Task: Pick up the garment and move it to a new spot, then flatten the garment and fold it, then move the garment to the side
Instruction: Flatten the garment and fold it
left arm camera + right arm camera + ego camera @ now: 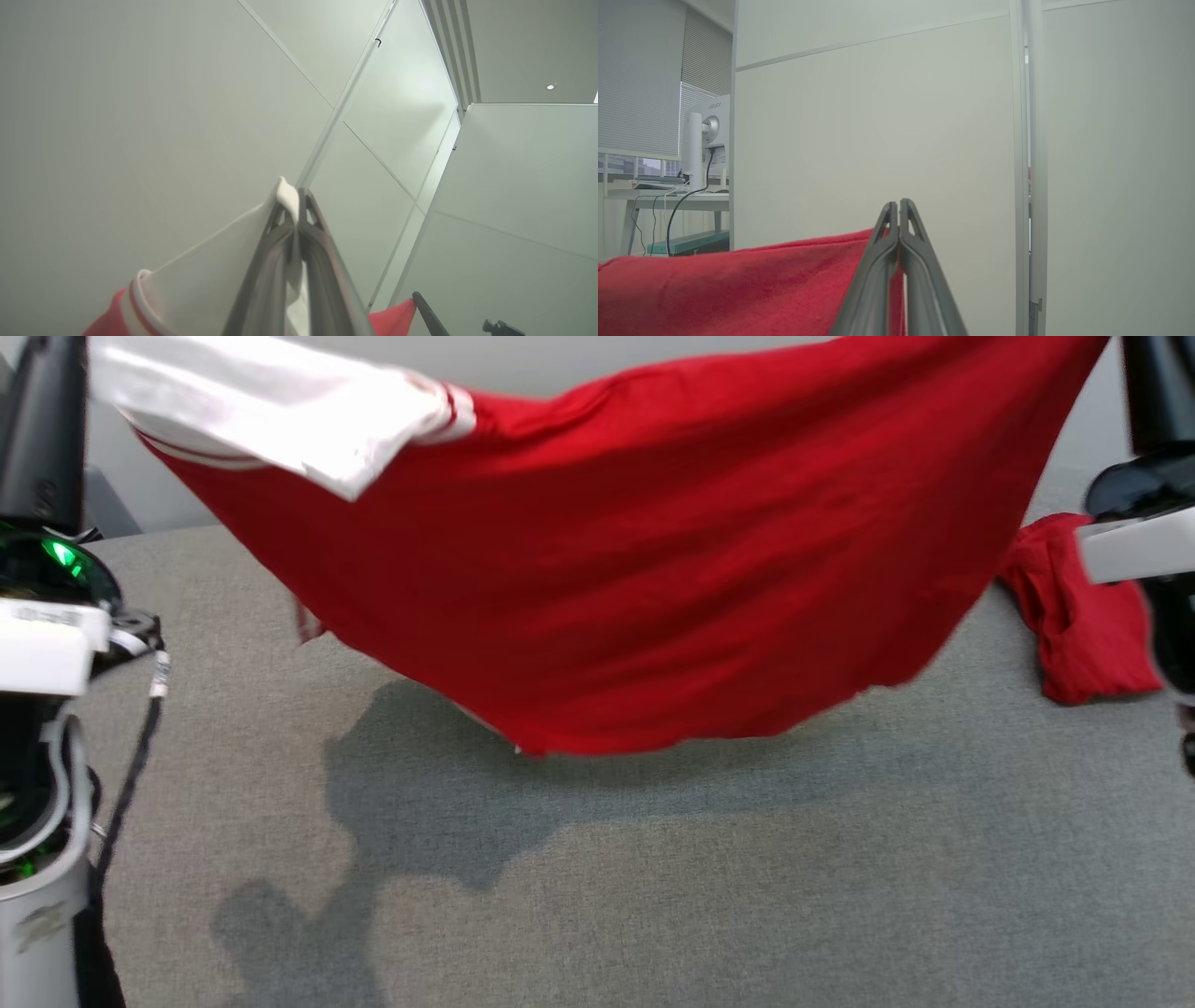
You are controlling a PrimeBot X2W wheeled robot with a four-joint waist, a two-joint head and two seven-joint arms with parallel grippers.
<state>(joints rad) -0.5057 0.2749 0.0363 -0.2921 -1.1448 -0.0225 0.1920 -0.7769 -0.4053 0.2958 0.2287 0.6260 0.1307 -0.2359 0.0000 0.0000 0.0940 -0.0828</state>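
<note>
Above the grey table, the red garment is held stretched, its top corners cut off. Its white sleeve is pinched by the left gripper, its red edge by the right gripper; "MSI" is read on a monitor.

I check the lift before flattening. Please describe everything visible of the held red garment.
The red garment is soft cloth with a white sleeve edged by stripes. It hangs stretched between the shut left gripper, pinching white fabric, and the shut right gripper, pinching red fabric, sagging midway above the grey table.
</note>
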